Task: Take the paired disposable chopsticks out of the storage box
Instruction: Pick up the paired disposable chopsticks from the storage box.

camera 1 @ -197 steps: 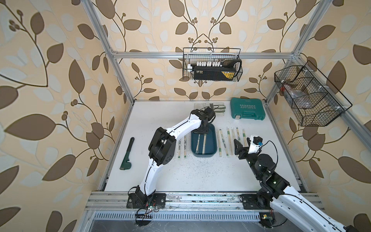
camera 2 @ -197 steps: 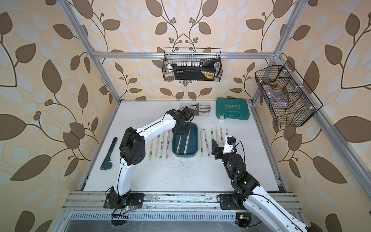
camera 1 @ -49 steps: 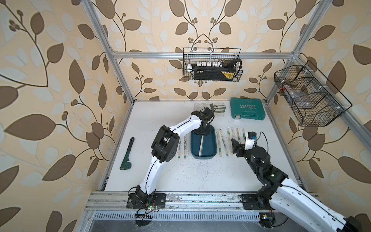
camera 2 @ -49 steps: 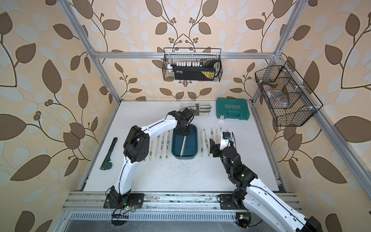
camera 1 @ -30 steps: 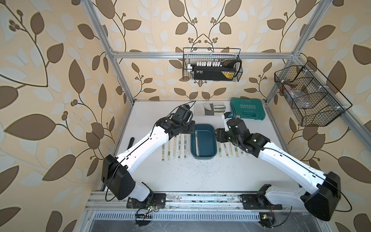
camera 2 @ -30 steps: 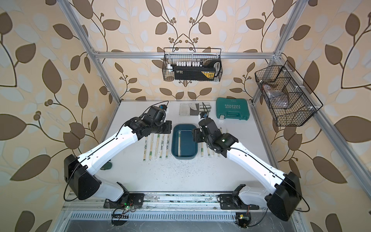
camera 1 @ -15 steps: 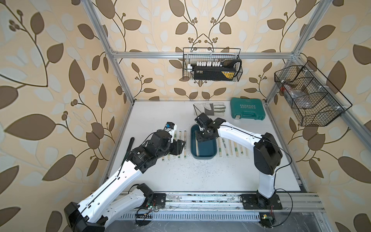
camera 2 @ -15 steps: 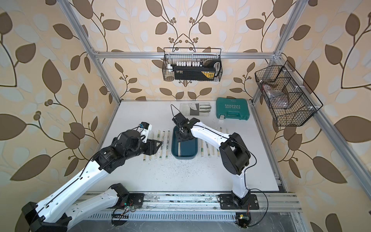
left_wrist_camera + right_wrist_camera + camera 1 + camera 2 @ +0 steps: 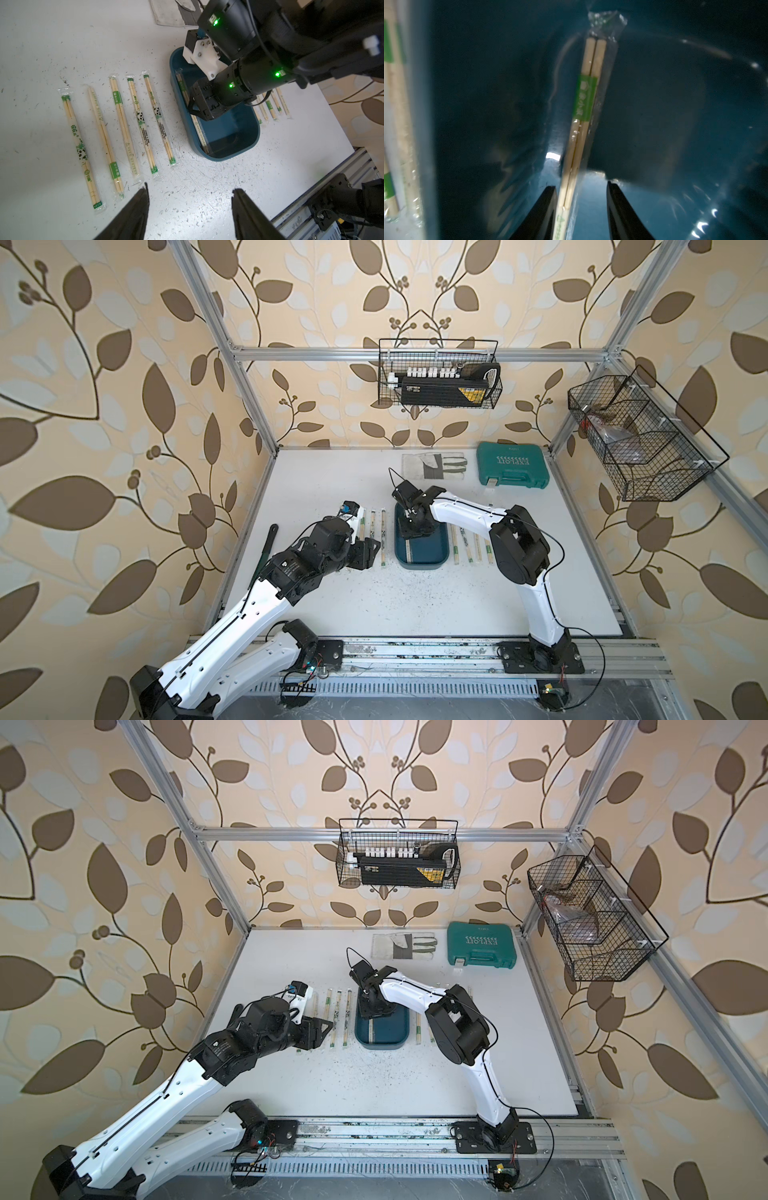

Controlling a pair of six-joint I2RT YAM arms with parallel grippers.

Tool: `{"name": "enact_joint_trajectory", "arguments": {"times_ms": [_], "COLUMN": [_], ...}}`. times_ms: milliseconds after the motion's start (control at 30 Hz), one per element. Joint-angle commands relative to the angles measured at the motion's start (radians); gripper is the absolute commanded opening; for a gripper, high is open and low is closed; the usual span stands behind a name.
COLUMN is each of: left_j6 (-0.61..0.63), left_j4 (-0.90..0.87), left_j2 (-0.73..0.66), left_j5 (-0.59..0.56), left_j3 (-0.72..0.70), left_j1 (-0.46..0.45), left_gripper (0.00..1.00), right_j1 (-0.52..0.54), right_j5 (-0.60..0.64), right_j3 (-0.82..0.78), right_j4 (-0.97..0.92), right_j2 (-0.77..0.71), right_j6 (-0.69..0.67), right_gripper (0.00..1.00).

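The storage box (image 9: 422,566) (image 9: 380,1044) (image 9: 239,154) is a dark teal tray in the middle of the white table. One sleeved pair of the paired disposable chopsticks (image 9: 199,128) (image 9: 586,97) lies along its left inner wall. My right gripper (image 9: 411,529) (image 9: 372,1011) (image 9: 580,185) reaches down into the box and is open. Its jaws straddle that pair: one finger is against it and there is a gap to the other. My left gripper (image 9: 368,553) (image 9: 322,1029) (image 9: 190,188) hangs open and empty over bare table, by the near ends of several pairs (image 9: 122,128) lying left of the box.
More sleeved pairs (image 9: 469,545) (image 9: 417,1029) lie on the table right of the box. A dark green wrench (image 9: 266,547) lies by the left edge. A work glove (image 9: 434,466) and a green tool case (image 9: 513,466) sit at the back. Wire baskets (image 9: 438,379) (image 9: 636,435) hang on the frame.
My left arm has drawn back toward the front left and its jaws have opened. My right gripper has swung into the box and its jaws have narrowed round the pair there.
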Motion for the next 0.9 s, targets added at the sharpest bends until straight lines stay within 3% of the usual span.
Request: {"name": "enact_joint_trajectory", "arguments": {"times_ms": [0, 200, 400, 867], "left_j6": [0.019, 0.017, 0.017, 0.022], "left_j4": [0.008, 0.009, 0.011, 0.019], "left_j2": [0.003, 0.003, 0.016, 0.037], "left_j5": [0.018, 0.011, 0.006, -0.008], "left_j3": [0.002, 0.002, 0.005, 0.019], "left_j1": [-0.002, -0.002, -0.002, -0.002], "left_gripper": [0.66, 0.66, 0.66, 0.66], "right_j1": [-0.001, -0.013, -0.023, -0.058], "right_j5": [0.033, 0.068, 0.077, 0.052], "right_j3": [0.029, 0.036, 0.009, -0.013], "right_j4": [-0.026, -0.032, -0.020, -0.002], "right_j2": [0.053, 0.095, 0.056, -0.105], "right_j6": [0.024, 0.036, 0.045, 0.030], "right_gripper": [0.39, 0.29, 0.08, 0.02]}}
